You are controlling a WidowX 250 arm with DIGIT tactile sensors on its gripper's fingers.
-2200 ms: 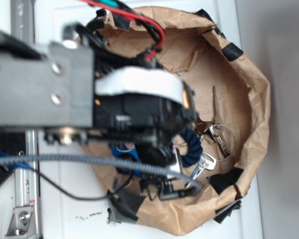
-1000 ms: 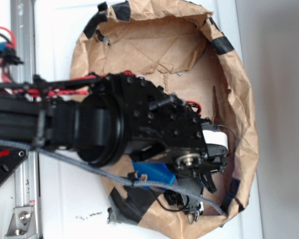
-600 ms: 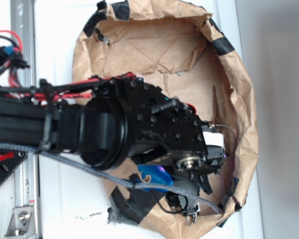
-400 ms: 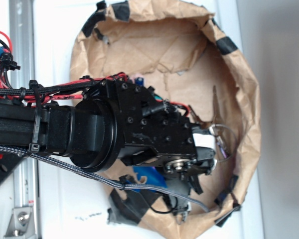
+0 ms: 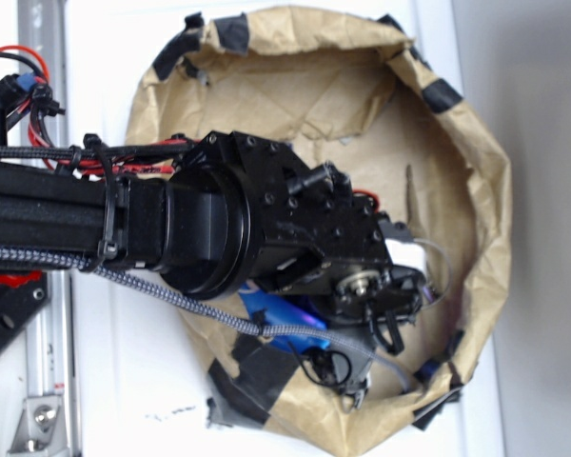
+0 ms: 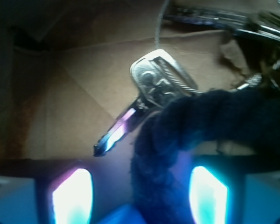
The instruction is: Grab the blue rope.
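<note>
In the wrist view the blue rope (image 6: 186, 135), a thick dark navy twisted cord, bends down from the right and runs between my gripper's (image 6: 140, 196) two glowing fingers. The left finger (image 6: 72, 196) stands well off the cord. The right finger (image 6: 207, 193) is close beside it, with a narrow gap showing. The gripper is open and straddles the rope. In the exterior view the black wrist and gripper (image 5: 385, 305) hang low inside the brown paper bag (image 5: 485, 228), and the arm hides the rope.
A silver key (image 6: 154, 86) lies on the paper just beyond the rope, with more keys and a wire ring (image 6: 233, 23) at the top right. A bright blue bottle (image 5: 285, 319) lies under the arm. The bag's taped rim (image 5: 443, 95) rises all around.
The arm has swung in over the bag and come down, covering the rope and keys that showed before. In the last half second it shifted slightly right, and the bag rim moved with it.
</note>
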